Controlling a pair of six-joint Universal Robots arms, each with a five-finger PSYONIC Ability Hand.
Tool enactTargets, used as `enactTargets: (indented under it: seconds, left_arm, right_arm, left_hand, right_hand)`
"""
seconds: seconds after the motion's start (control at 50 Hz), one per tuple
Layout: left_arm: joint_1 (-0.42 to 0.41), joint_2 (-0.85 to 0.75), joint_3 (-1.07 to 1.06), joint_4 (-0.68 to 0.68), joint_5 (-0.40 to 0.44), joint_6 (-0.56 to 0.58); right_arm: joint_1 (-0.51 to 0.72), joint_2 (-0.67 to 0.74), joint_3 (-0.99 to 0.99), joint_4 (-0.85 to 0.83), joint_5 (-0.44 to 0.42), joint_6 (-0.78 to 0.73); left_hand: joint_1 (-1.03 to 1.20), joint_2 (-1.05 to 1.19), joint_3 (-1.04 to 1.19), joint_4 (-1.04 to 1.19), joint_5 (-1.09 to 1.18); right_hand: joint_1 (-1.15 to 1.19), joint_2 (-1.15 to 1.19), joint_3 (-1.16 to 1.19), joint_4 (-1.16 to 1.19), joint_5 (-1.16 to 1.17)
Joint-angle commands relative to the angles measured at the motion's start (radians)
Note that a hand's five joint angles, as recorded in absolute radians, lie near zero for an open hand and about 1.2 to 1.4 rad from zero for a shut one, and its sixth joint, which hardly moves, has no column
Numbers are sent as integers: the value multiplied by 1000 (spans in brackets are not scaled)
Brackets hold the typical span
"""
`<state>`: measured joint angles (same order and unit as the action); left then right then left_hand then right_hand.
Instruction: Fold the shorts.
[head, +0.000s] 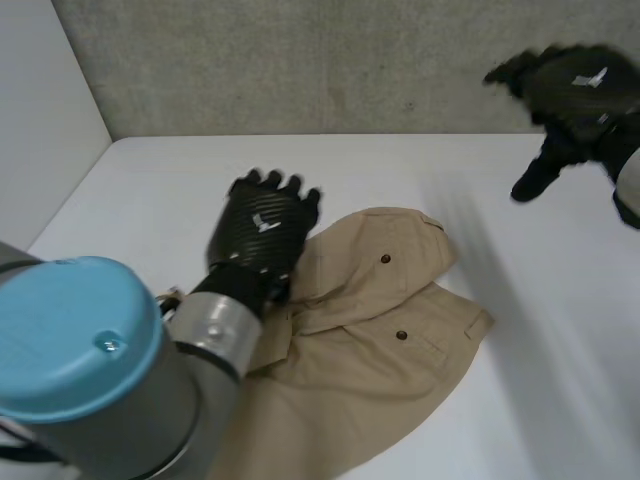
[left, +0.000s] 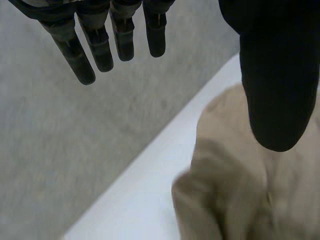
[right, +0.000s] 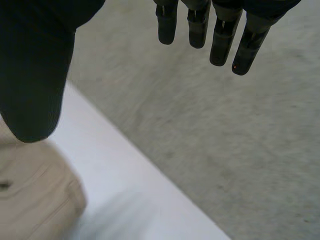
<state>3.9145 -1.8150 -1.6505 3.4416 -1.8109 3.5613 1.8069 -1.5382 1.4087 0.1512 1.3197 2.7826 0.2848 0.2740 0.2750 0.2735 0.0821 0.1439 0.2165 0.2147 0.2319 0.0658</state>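
Observation:
The tan shorts (head: 385, 320) lie folded on the white table (head: 560, 330), two dark buttons showing on the pocket flaps. My left hand (head: 262, 228) hovers over the shorts' left edge, fingers straight and holding nothing. In the left wrist view its fingers (left: 102, 47) and thumb (left: 277, 85) are spread above the tan cloth (left: 235, 190). My right hand (head: 575, 85) is raised high at the far right, away from the shorts, fingers straight. In the right wrist view its fingers (right: 220, 35) are spread and empty, with a corner of the shorts (right: 35, 195) beyond the thumb.
A grey wall (head: 330, 60) stands behind the table and a white panel (head: 40, 110) closes its left side. Bare table surface lies to the right of the shorts and behind them.

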Motion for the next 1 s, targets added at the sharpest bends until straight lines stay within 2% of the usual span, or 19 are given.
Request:
enactTargets:
  seconds: [0.02, 0.16, 0.28, 0.38, 0.62, 0.88, 0.98, 1.0]
  left_arm:
    - [16, 98, -86, -191, -45, -181]
    - [11, 112, -103, -358, -48, -343]
    - [8, 106, -137, -384, -47, -417]
    - [8, 100, -161, -380, -47, -426]
    - [5, 102, -203, -378, -44, -426]
    - [-7, 102, -221, -380, -47, -424]
    - [-21, 100, -233, -380, -47, -421]
    - [-24, 100, -235, -380, -47, -421]
  right_arm:
    - [-11, 67, 113, 22, -125, -245]
    - [-46, 159, 217, 16, -210, -443]
    - [-80, 239, 259, 5, -272, -509]
    - [-113, 328, 271, -36, -310, -517]
    - [-127, 426, 282, -179, -324, -517]
    - [-124, 478, 269, -186, -323, -587]
    - [-123, 489, 260, -191, -327, -594]
    - [-123, 487, 256, -194, -341, -594]
  left_hand:
    - [52, 63, 61, 63, 80]
    - [55, 66, 65, 66, 83]
    - [58, 69, 68, 69, 86]
    - [73, 83, 82, 84, 101]
    - [90, 101, 100, 101, 118]
    - [90, 101, 100, 101, 118]
    - [99, 110, 109, 110, 127]
    - [105, 116, 115, 116, 133]
  right_hand:
    - [31, -42, -40, -57, -66]
    - [52, -20, -18, -36, -44]
    - [188, 115, 117, 99, 91]
    - [308, 235, 237, 220, 211]
    - [499, 426, 428, 411, 402]
    - [599, 526, 528, 510, 502]
    - [982, 910, 912, 894, 886]
    - [1250, 1177, 1179, 1162, 1153]
